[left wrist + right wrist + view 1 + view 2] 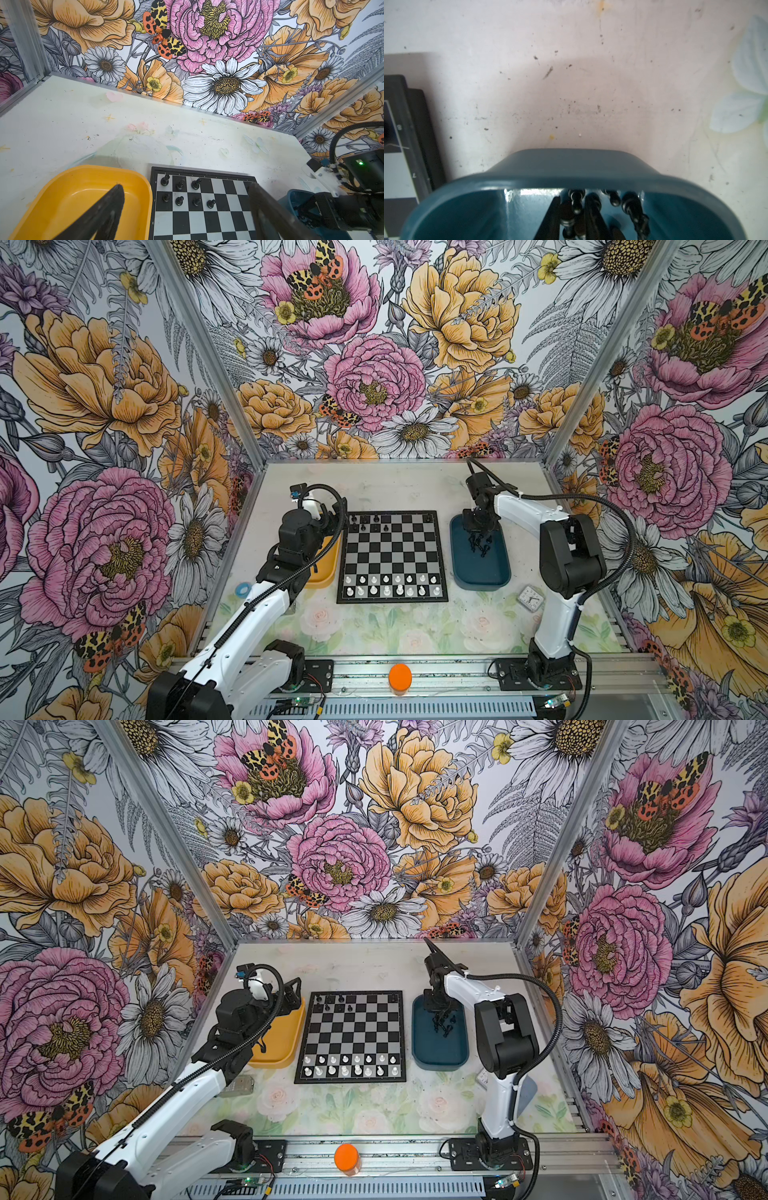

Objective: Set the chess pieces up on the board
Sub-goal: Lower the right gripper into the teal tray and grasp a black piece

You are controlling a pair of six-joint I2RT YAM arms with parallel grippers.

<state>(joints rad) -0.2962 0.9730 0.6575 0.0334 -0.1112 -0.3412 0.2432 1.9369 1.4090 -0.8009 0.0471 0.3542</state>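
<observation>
In the right wrist view the right tool (574,204) is blurred and cut off at the frame edge, amid the heaped chess pieces (631,204) in the dark blue tray (571,166). Whether it grips one cannot be told. In a top view the left arm (266,605) hides part of the yellow tray (324,570).

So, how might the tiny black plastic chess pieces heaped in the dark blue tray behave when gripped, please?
The tiny black plastic chess pieces look rigid and light. Their glossy rounded stems may slip or roll. Heaped in the dark blue tray, neighbours will probably shift too.

Yellow tray (324,569) — blue tray (482,574) — clock (530,598)
</observation>
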